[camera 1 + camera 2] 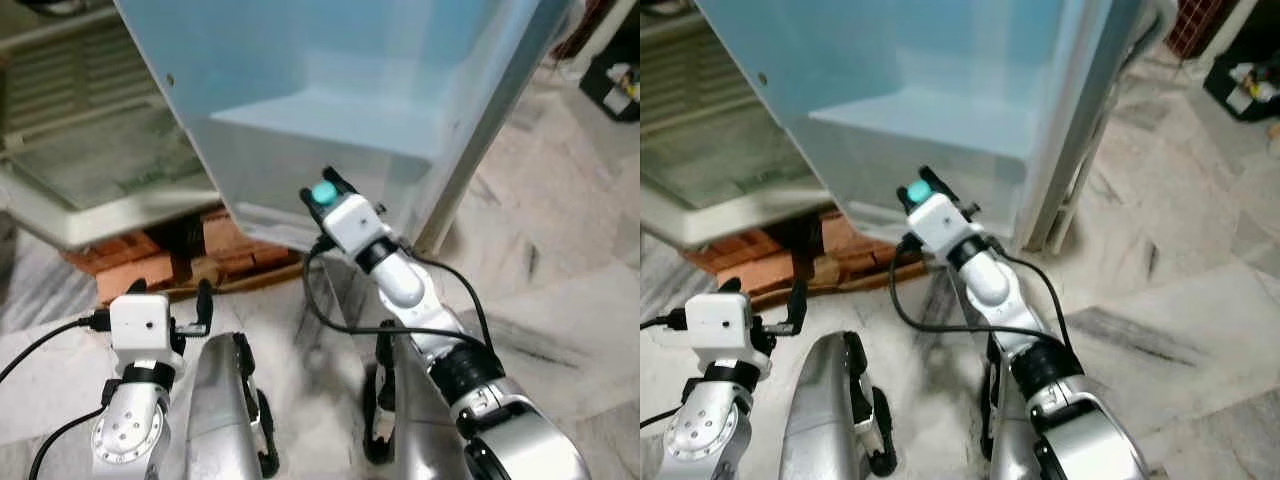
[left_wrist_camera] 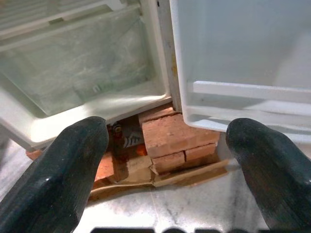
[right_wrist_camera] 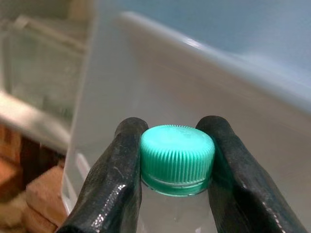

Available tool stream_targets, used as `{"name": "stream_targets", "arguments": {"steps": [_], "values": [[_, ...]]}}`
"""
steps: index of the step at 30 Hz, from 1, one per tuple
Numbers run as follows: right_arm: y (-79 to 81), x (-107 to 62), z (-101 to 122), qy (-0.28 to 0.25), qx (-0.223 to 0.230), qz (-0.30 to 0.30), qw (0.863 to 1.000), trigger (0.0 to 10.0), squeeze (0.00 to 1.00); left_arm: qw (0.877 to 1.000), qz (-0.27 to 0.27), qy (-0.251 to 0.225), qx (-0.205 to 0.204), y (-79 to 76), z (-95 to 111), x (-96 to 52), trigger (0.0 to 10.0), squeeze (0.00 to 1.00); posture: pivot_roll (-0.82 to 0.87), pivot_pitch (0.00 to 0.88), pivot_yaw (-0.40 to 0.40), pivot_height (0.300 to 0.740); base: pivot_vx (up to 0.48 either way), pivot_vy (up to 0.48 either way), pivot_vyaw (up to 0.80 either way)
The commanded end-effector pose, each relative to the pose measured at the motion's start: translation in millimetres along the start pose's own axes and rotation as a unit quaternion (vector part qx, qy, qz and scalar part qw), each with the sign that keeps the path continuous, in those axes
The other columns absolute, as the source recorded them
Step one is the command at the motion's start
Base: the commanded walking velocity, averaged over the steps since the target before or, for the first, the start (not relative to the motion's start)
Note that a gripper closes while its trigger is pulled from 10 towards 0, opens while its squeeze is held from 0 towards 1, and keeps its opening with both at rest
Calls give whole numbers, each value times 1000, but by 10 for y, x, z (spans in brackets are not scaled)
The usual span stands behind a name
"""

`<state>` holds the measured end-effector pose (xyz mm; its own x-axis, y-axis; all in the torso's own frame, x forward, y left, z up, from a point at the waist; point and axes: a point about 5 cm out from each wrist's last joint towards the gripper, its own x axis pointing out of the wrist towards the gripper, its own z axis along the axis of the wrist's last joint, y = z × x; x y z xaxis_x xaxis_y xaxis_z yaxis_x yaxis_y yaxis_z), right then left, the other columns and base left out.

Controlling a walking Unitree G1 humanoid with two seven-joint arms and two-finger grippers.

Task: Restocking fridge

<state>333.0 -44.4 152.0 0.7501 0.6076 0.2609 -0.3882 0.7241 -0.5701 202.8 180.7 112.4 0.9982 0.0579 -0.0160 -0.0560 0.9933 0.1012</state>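
So the right gripper (image 3: 177, 170) is clamped on a bottle by its cap (image 3: 178, 159) — teal plastic, round, ribbed all the way around the side. In the right wrist view the two glossy black fingers (image 3: 109, 189) squeeze it from both sides, and the clear neck just under the cap is all you can make out of the bottle, so I can't tell which way its long axis runs. In the left eye view the cap sits mid-frame, right up against the lower edge of the open fridge door (image 1: 330, 100), which is smooth pale-blue plastic with a moulded shelf ledge. The left gripper (image 2: 167, 160) is spread wide with nothing between the fingers, low at the bottom left. Ahead of it is a frosted see-through drawer (image 2: 73, 73) in the fridge — contents unclear. The fridge stands on rough red bricks (image 2: 170, 138) over a marble floor (image 1: 560, 260).
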Motion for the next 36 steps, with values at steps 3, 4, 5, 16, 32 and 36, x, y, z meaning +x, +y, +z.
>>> {"name": "stream_targets", "arguments": {"steps": [3, 4, 5, 16, 32, 36], "values": [[1, 65, 108, -50, -62, 9, 997, 10000, 0, 1000, 2, 16, 8, 1, 6, -97, 10000, 0, 143, 393, 47, 558, 0, 0, 0], [-83, 112, 138, -62, -77, -18, 995, 10000, 0, 1000, 4, 22, 8, 15, 25, -123, 10000, 0, 141, 399, 47, 558, 0, 0, 0], [-83, 112, 138, -62, -77, -18, 995, 10000, 0, 1000, 4, 22, 8, 15, 25, -123, 10000, 0, 141, 399, 47, 558, 0, 0, 0], [-419, 225, 487, -162, -133, -96, 973, 10000, 0, 999, 5, 37, 11, 31, 52, -141, 10000, 0, 143, 396, 47, 558, 0, 0, 0], [-64, -186, -563, 151, 29, -83, 985, 10000, 0, 999, -1, 46, 15, 23, 21, -114, 10000, 0, 161, 388, 57, 558, 0, 0, 0], [-191, -234, -660, 190, 39, -123, 973, 10000, 0, 999, -2, 46, 17, 26, 23, -105, 10000, 0, 154, 383, 62, 558, 0, 0, 0]]}}
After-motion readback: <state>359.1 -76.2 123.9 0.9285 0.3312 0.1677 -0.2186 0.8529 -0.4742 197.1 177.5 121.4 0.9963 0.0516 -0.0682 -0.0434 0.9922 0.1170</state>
